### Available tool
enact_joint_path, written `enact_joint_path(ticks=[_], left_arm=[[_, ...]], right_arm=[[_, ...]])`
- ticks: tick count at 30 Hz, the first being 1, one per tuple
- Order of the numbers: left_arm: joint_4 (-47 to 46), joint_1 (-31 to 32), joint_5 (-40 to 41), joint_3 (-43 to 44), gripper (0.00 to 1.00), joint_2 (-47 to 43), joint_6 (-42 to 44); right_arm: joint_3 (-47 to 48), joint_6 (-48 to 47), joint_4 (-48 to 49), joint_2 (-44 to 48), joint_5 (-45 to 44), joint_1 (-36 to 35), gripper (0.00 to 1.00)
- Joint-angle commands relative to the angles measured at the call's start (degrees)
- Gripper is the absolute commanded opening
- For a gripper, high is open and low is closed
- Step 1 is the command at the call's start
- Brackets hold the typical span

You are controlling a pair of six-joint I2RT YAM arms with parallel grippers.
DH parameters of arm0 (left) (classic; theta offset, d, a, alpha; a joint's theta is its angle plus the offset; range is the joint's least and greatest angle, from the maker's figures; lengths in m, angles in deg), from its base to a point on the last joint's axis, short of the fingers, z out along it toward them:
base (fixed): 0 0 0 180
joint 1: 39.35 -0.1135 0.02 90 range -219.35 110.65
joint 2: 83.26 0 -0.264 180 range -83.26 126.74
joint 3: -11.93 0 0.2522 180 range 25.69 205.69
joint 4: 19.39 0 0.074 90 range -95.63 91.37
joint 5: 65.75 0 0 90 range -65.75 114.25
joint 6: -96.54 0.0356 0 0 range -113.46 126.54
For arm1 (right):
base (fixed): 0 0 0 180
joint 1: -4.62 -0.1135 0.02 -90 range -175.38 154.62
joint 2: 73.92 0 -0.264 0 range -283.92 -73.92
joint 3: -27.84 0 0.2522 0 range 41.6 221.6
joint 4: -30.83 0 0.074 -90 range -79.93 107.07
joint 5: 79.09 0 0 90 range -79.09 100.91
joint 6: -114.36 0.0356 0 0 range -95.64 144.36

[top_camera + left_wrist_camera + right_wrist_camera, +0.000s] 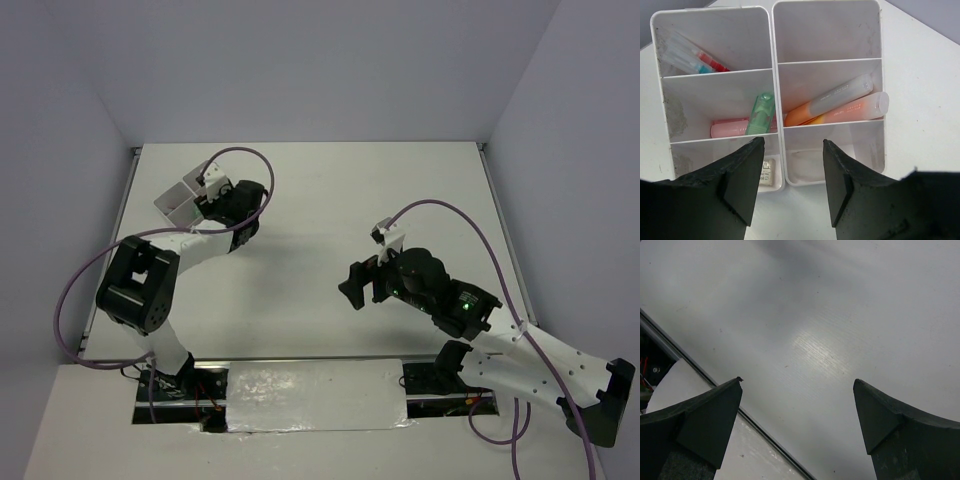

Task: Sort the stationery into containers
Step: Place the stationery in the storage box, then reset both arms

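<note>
The white containers (774, 65) fill the left wrist view as a joined block of six trays, and they also show at the far left in the top view (175, 198). Red and blue pens (695, 59) lie in the far left tray. A pink marker (727, 128) and a green marker (761, 112) lie in the middle left tray. Two orange markers (840, 102) lie in the middle right tray. A tan eraser (769, 172) lies in the near left tray and a clear tape ring (805, 165) in the near right one. My left gripper (792, 185) is open and empty just before the trays' near edge. My right gripper (797, 415) is open and empty over the bare table.
The far right tray (827, 30) holds nothing. In the top view my right gripper (352, 285) hovers mid-table. A seam along the table's edge (715, 385) crosses the lower left of the right wrist view. Grey walls enclose the table.
</note>
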Motion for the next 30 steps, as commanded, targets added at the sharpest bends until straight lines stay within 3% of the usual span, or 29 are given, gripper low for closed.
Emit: enact_joint_path(ticks=[1,9,11,12,15,19,22,26,30], left_arm=[[-1.78,0.37,0.71,0.62,0.63,-1.43,0.88],[0.86,0.64,-2.62,0.63,0.66,-3.34,-0.61],[5.07,1.60,-5.08,0.97,0.74,-7.47,-0.70],[7.52,2.30,-7.52,1.67,0.85,-8.89,-0.01],[17.44,2.48,-13.42,4.13,0.99,-13.81,0.01],[28.62,3.10,-19.58,2.13,0.99,-22.76,-1.40],[33.02,3.45,-23.10,-3.58,0.99,-37.40,-2.54],[38.38,3.89,-26.36,-8.86,0.99,-50.45,-2.29],[46.13,6.34,-26.08,-6.50,0.99,-58.88,-0.64]], right_arm=[[1.17,-0.08,3.32,-0.06,0.17,0.24,1.00],[1.25,0.19,2.44,0.64,-0.26,0.33,1.00],[1.78,0.45,2.09,0.99,-1.14,0.24,1.00],[1.78,0.54,2.09,1.69,-1.75,0.24,1.00],[2.75,1.85,0.86,3.36,-5.69,0.33,1.00],[6.43,3.79,-5.02,6.35,-12.20,0.16,1.00],[11.52,4.93,-12.47,9.77,-22.11,0.24,1.00],[18.20,4.67,-19.52,13.81,-27.94,0.16,1.00],[24.01,4.06,-27.33,16.02,-31.02,0.16,1.00]])
